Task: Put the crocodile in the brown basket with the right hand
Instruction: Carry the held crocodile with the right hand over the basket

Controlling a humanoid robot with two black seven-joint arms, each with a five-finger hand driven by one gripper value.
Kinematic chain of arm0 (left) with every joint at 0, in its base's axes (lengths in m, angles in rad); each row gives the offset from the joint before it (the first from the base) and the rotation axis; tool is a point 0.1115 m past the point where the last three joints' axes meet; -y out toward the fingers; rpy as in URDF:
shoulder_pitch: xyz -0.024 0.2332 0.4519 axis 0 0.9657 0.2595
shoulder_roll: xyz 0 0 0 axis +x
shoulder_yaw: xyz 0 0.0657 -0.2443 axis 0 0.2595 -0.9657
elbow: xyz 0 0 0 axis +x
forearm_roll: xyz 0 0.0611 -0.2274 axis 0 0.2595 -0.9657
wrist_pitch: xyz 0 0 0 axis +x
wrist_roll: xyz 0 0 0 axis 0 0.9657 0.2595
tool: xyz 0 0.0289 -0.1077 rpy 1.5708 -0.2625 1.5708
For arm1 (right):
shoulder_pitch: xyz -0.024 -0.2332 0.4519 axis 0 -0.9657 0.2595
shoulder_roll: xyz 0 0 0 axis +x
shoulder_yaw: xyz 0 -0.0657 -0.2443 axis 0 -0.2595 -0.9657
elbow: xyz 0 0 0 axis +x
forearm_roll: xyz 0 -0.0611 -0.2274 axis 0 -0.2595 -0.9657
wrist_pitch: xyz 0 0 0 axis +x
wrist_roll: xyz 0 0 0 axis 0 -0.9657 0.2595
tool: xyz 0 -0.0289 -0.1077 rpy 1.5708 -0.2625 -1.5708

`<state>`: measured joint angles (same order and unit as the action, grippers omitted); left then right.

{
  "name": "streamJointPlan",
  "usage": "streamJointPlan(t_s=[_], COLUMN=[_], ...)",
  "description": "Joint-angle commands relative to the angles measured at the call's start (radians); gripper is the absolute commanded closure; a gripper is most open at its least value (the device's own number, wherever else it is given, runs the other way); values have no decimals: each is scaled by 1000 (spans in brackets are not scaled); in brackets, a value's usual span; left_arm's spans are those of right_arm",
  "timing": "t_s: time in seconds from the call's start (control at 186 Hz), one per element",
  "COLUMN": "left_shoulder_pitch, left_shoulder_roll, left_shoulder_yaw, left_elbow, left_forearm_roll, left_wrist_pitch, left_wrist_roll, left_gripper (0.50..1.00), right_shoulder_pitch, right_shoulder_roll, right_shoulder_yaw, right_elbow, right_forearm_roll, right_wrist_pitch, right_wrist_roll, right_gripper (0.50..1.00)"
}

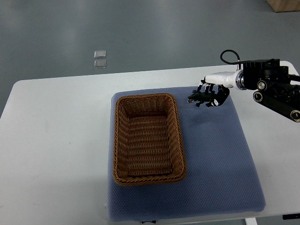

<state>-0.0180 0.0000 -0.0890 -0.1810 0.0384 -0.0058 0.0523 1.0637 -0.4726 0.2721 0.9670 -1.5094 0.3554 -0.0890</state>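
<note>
A small dark green toy crocodile [198, 99] hangs just above the far right part of the blue mat [215, 154]. My right hand [212, 93] is shut on the crocodile, its fingers curled over the toy's back end, and the head pokes out to the left. The arm comes in from the right edge. The brown wicker basket [121, 140] stands empty on the mat's left half, its near rim a short way left of the crocodile. My left arm does not show.
The blue mat lies on a white table [51, 140]. Grey floor stretches beyond the table's far edge, with two small pale squares [100, 59] on it. A cardboard corner [285, 4] shows at the top right.
</note>
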Motion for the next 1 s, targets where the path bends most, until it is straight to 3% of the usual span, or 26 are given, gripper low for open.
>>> streamJointPlan(t_s=[0.0,0.377,0.393,0.512,0.678,0.996], left_shoulder_pitch=[1,0,0,0,0,0], left_shoulder_roll=[0,0,0,0,0,0], left_shoulder_yaw=[0,2,2,2,2,0], left_elbow=[0,-2,-2,-2,-2,-2], left_forearm_roll=[0,0,0,0,0,0], left_wrist_pitch=[0,0,0,0,0,0], left_wrist_roll=[0,0,0,0,0,0], left_gripper=[500,500,500,500,500,500], right_shoulder_pitch=[24,139,163,208,257,231], right_shoulder_roll=[-18,-96,-107,-113,-57,143], right_shoulder_yaw=[7,18,21,22,18,-60], right_elbow=[7,133,183,268,322,268], right_forearm_roll=[3,104,147,209,264,244], right_wrist_pitch=[36,109,138,169,181,169], right_wrist_roll=[0,2,-2,-6,-8,-8], right_gripper=[1000,1000,1000,1000,1000,1000])
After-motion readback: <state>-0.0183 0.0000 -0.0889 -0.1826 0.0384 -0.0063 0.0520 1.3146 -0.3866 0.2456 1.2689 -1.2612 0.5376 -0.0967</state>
